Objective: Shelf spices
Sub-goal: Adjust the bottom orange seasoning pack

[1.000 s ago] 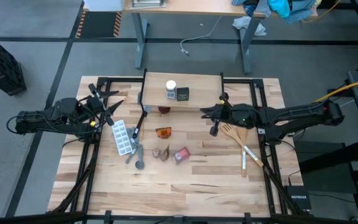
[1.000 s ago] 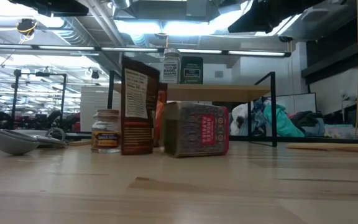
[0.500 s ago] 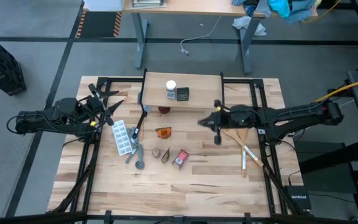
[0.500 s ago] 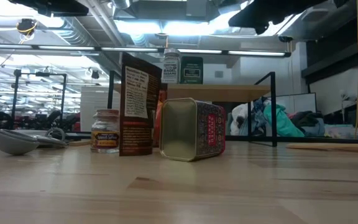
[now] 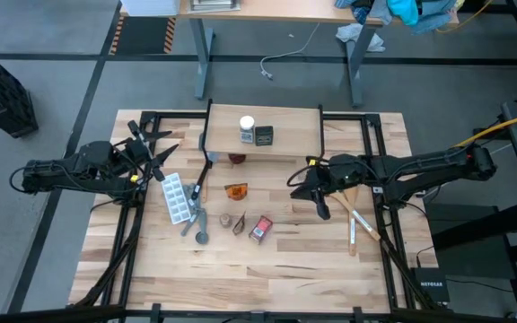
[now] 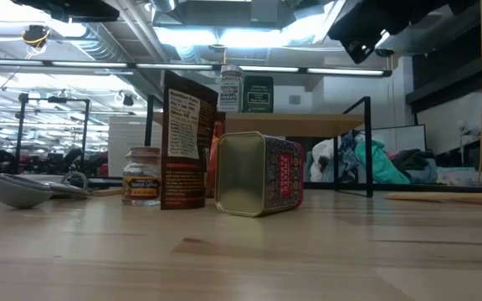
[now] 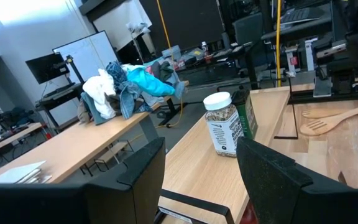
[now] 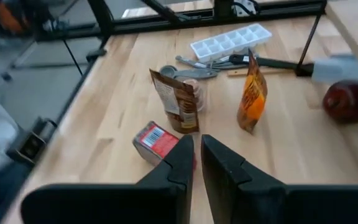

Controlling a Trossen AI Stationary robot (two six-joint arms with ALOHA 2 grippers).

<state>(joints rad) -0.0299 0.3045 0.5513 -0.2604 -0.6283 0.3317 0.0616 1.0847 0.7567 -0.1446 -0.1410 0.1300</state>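
On the plank-topped desk (image 5: 285, 260) a red-topped box (image 5: 259, 229) is seen lying tipped; a jar and a dark green box are set on the shelf (image 5: 290, 126); the right end effector (image 5: 311, 193) is held nearly closed, empty, above the desk; the left end effector (image 5: 155, 161) is kept part-open, empty, at the left edge.

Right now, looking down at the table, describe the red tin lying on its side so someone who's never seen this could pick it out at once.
Start at the small raised shelf at the table's far edge, then come toward the near edge past the orange packet. In the cluster of three there, the red tin is the one nearest the right arm's side. Unlike the upright brown packet and the small jar beside it, it lies tipped over, boxy and patterned red.
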